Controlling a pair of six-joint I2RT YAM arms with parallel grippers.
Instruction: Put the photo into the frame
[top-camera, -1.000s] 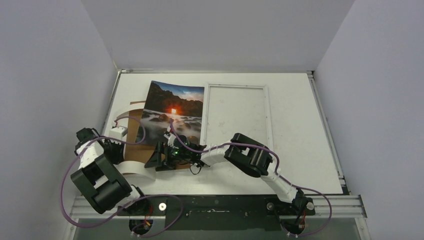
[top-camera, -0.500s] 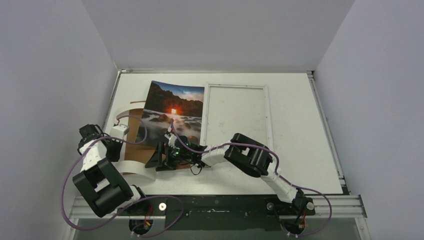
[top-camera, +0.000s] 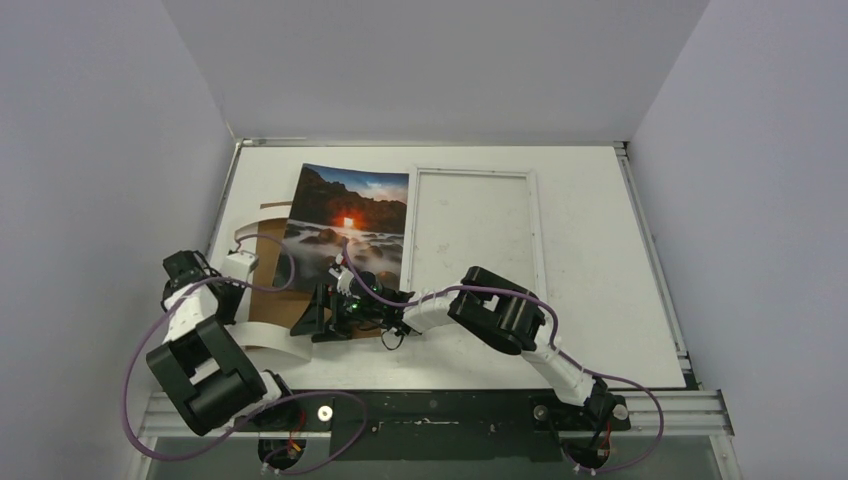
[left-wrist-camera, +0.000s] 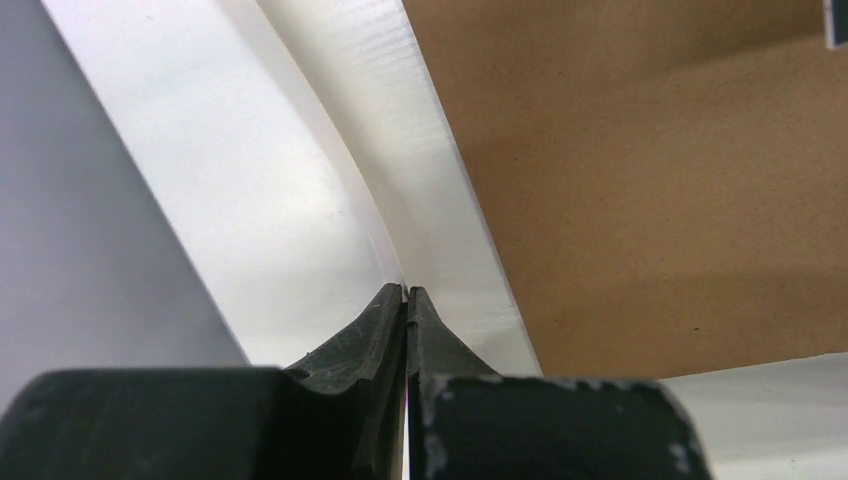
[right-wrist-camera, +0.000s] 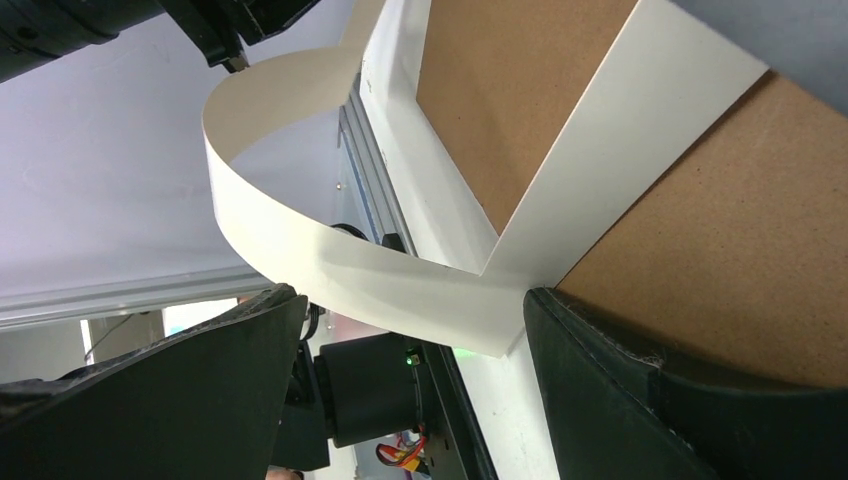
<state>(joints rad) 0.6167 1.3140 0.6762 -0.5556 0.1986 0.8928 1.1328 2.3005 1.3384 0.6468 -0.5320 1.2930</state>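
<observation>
The photo (top-camera: 345, 222) lies picture side up left of the empty white frame (top-camera: 472, 240), partly over a brown backing board (top-camera: 268, 302). A white sheet (top-camera: 262, 335) curls up from the board near the photo's near end; whether it is the photo's back I cannot tell. My left gripper (top-camera: 243, 268) is shut on that sheet's raised edge (left-wrist-camera: 400, 230), a thin white line showing between its fingers (left-wrist-camera: 380, 320). My right gripper (right-wrist-camera: 410, 300) stands wide open low over the board, with the sheet's lower bend (right-wrist-camera: 440, 290) just beyond its fingertips.
The brown board (left-wrist-camera: 650, 180) fills the right of the left wrist view and shows on both sides of the white sheet in the right wrist view (right-wrist-camera: 500, 90). The table's raised rim (top-camera: 222, 200) runs close along the left.
The left gripper's jaws have closed on the white sheet's edge, and the left wrist has shifted slightly. The right arm, photo and frame have not moved.
</observation>
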